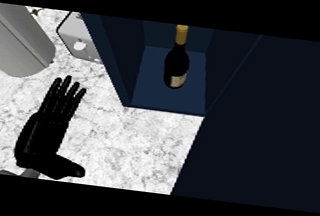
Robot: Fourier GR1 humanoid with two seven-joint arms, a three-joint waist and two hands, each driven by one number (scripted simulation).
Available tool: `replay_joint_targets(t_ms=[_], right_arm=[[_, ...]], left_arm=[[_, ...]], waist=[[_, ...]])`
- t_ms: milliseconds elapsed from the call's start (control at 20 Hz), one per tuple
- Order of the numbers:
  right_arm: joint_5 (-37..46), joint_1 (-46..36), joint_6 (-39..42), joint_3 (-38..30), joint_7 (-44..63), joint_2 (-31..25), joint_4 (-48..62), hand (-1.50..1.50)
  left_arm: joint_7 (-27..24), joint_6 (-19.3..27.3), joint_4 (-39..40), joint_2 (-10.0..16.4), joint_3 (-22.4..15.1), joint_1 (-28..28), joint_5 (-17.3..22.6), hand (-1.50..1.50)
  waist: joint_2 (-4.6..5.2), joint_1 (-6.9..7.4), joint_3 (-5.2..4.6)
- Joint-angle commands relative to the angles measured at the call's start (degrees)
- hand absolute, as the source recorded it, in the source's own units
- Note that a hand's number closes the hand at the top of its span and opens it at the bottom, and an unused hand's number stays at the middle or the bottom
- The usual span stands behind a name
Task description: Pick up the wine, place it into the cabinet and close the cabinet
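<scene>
- The left hand's fingers (64,96) are straight and slightly apart, pointing away from the robot; they hold nothing.
- The thumb sticks out sideways at the hand's base, toward the right.
- The left hand (40,135) shows over the tabletop (136,142) at the view's lower left, well apart from the cabinet.
- The tabletop is white-grey marble.
- The cabinet (120,65) is dark blue and open toward the robot, and its inside is in plain sight.
- The wine bottle (176,64) stands upright inside the cabinet on its floor, toward the back. It is dark glass with a gold-capped neck and a pale label, and nothing touches it.
- A broad dark panel (280,120) fills the view's right side, from the cabinet's right edge down to the lower edge.
- Left of the cabinet a pale appliance (78,42) with a small knob sits against its wall.
- A large grey rounded object (12,36) lies at the upper left.
</scene>
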Motion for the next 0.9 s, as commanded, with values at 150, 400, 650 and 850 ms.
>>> replay_joint_targets(t_ms=[150,400,650,850], right_arm=[[-2.91,-1.79,2.11,3.84,6.16,1.86,-11.45,1.50],[-0.76,-3.34,1.61,6.25,8.91,3.45,-13.23,1.50],[-0.27,-6.94,2.42,8.32,10.98,6.99,-10.00,1.50],[-3.91,-12.03,2.77,5.02,12.35,10.67,-6.67,1.50]], left_arm=[[-0.02,-5.84,1.32,5.13,6.65,2.36,4.35,-1.50],[0.19,-8.61,0.19,7.94,9.22,3.73,5.75,-1.50],[2.83,-11.91,0.21,11.16,12.36,2.93,9.24,-1.50],[1.95,-12.80,-0.51,11.10,11.66,4.89,7.86,-1.50]], waist=[[0.27,-0.03,-0.04],[0.06,0.00,-0.15],[0.12,0.24,-0.18],[0.50,1.96,-0.20]])
